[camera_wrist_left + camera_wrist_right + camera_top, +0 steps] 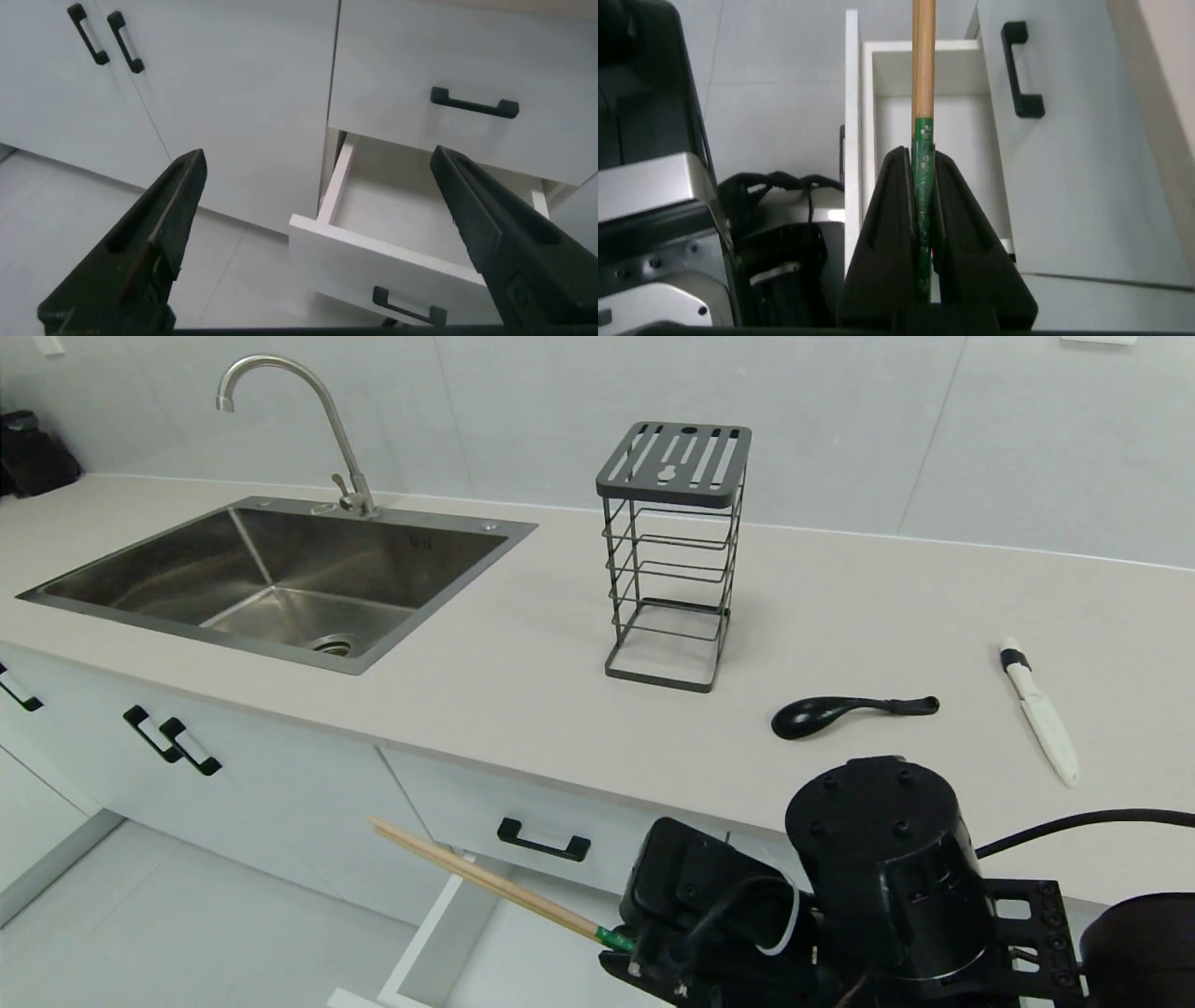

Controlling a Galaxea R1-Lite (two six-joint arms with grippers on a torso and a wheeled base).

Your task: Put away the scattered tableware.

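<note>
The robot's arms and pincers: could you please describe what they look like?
The left pincer is matt black with long tapering fingers; the right pincer has black wedge-shaped ones. The right arm is black, with a round screw-dotted cap, a black cable and a thin white cable loop.

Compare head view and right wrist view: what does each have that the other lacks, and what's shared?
Head view extra: countertop with sink, faucet, black wire rack, black spoon and white knife.
Right wrist view extra: close look at the right end effector, both fingers clamped on the green end of the chopsticks.
Shared: chopsticks, open drawer, black handle of the closed drawer above it.
</note>
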